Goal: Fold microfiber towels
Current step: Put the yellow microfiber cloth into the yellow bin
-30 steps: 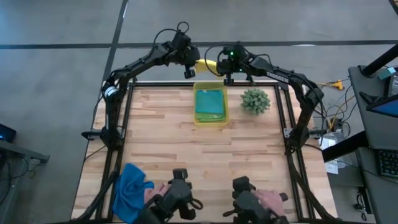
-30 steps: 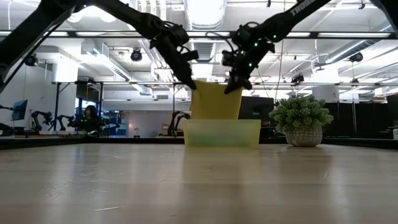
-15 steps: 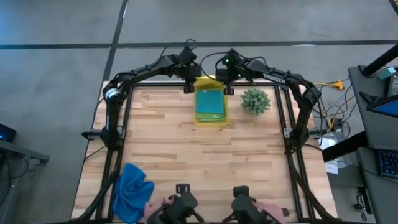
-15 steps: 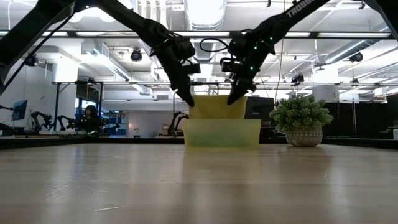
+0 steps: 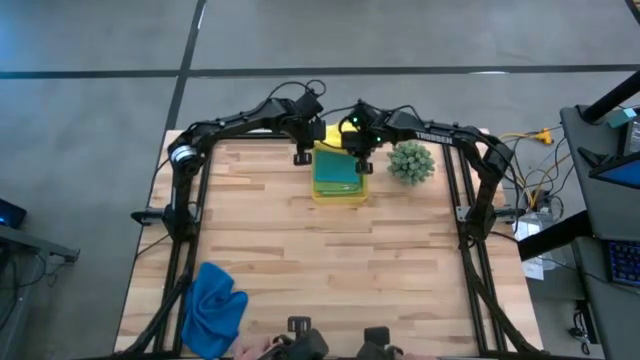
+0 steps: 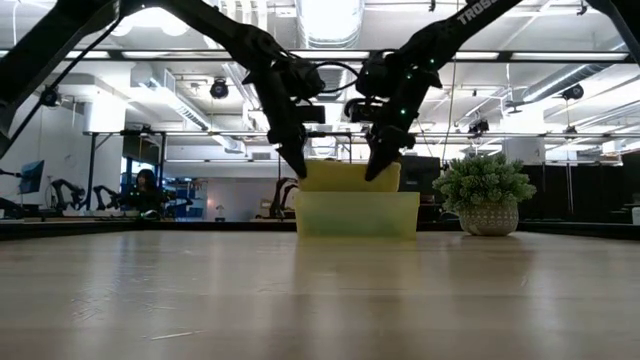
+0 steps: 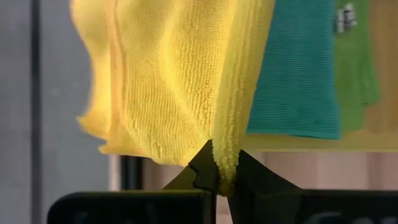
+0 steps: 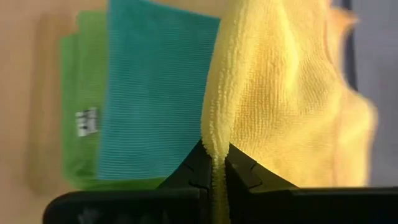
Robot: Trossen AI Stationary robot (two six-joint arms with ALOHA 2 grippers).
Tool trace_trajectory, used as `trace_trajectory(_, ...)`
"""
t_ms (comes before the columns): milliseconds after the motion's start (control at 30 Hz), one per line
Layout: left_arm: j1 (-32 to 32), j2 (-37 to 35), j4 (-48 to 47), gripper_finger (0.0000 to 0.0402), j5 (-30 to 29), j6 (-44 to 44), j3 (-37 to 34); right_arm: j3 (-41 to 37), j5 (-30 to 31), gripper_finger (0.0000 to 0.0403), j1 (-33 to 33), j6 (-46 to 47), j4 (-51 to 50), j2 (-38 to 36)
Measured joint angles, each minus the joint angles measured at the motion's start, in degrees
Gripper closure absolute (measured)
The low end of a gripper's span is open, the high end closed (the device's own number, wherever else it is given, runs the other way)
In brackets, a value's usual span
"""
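The yellow towel hangs folded between the two grippers above the far end of the translucent yellow-green bin, which stands near the middle of the worktop's far edge. In the low view its lower part dips behind the bin's front wall and its upper edge spans from one gripper to the other. The left gripper has its fingers pressed together on one folded edge of the yellow towel; the right gripper pinches the opposite edge in the same way. In the high view the left gripper sits just beside the bin's far left corner and the right gripper just beside its far right corner, with the towel showing as a yellow strip between them.

Inside the bin lies the teal towel, folded flat, on top of the lime green towel, whose edge and a small white label show beside it. Both are also visible in the left wrist view, teal and green.

The blue towel lies crumpled and unfolded at the worktop's near left corner, well apart from the bin.

A small spiky green plant in a pot stands just to the right of the bin, near the far edge of the wooden worktop.
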Motion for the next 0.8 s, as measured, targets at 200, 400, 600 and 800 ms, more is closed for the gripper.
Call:
trace_trajectory(200, -1.85, 0.00, 0.29, 0.0401, 1.51, -1.34, -3.00, -3.76, -0.46, 0.0394, 2.09, 3.13, 0.91, 0.00)
trace_trajectory(400, -3.33, -0.20, -0.34, 0.0401, 2.36, -2.85, -4.78, -4.62, -0.61, 0.0394, 3.04, 5.88, 0.86, -0.27)
trace_trajectory(600, -3.40, -3.88, -0.63, 0.0401, 2.15, -2.94, -4.83, -4.16, -0.38, 0.0394, 3.42, 6.30, 0.60, -3.67)
trace_trajectory(800, -3.40, -5.16, 0.16, 0.0401, 2.44, -3.02, -4.93, -4.23, -0.18, 0.0394, 3.38, 5.44, 0.64, -4.79)
